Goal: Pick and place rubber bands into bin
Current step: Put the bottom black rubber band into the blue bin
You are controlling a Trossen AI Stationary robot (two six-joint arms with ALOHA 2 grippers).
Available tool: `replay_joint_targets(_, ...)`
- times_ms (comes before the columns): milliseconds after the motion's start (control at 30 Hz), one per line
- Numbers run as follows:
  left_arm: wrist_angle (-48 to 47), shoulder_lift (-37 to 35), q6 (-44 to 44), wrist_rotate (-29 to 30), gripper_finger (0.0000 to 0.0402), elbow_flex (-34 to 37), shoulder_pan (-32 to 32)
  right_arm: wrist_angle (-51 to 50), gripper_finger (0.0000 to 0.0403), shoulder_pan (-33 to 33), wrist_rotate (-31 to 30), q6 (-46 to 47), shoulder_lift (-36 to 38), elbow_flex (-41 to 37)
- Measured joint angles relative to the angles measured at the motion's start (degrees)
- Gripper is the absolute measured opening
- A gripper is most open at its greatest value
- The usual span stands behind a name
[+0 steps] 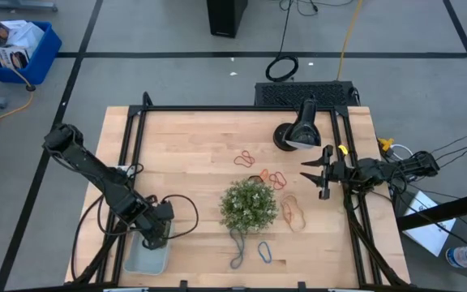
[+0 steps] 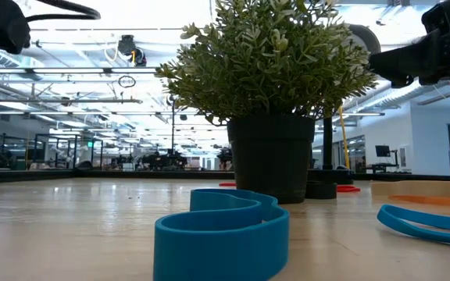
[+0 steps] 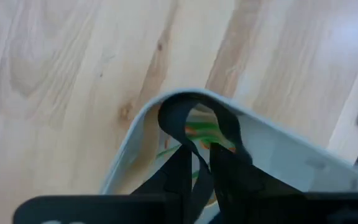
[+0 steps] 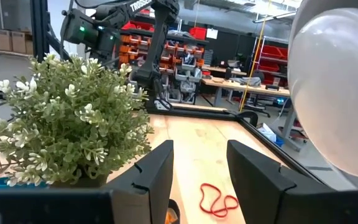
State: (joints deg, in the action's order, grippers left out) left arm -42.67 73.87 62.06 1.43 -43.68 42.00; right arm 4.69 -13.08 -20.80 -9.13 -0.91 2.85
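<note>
Pale-blue translucent plastic bin, tabletop's near-left corner | left gripper over it, pinching dark rubber band | next: release | right gripper open, waiting.

Left gripper's fingers hold a dark band over the bin.

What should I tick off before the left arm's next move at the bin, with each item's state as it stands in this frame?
1. Left gripper is over the bin: ok, it sits above the bin's rim.
2. Left gripper holds a band: ok, a dark rubber band loops around its nearly closed fingers.
3. Held band is inside the bin's outline: cannot tell; it hangs right at the corner.
4. Bin already contains bands: ok, orange and green ones show inside.
5. Right gripper is out of the way: ok, open, hovering at the table's right side beside the plant.
6. Bands left on the table: not ok, several remain around the plant.
</note>
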Motion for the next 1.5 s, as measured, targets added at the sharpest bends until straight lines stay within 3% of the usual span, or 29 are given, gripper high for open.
replay_joint_targets(367,1.0,0.0,-6.1,2.9,0.0063,0.0,0.0,0.0,0.0146,0.0,0.1,4.9,0.0,0.0)
replay_joint_targets(700,1.2,0.0,1.7,2.7,0.0067,0.0,-0.1,0.0,0.0146,0.0,0.1,6.9,0.0,0.0)
replay_joint_targets(933,2.3,0.0,7.7,2.3,0.0143,0.0,-0.1,0.1,0.0146,0.0,0.1,7.3,0.0,0.0)
replay_joint_targets(1067,3.7,-0.2,7.5,-1.9,0.0178,-0.1,-0.1,0.1,0.0146,0.0,0.1,8.4,0.0,0.0)
replay_joint_targets(1500,1.6,-8.0,10.7,-7.5,0.0205,-3.1,0.1,-0.5,0.0146,0.0,0.1,8.5,-0.5,0.0)
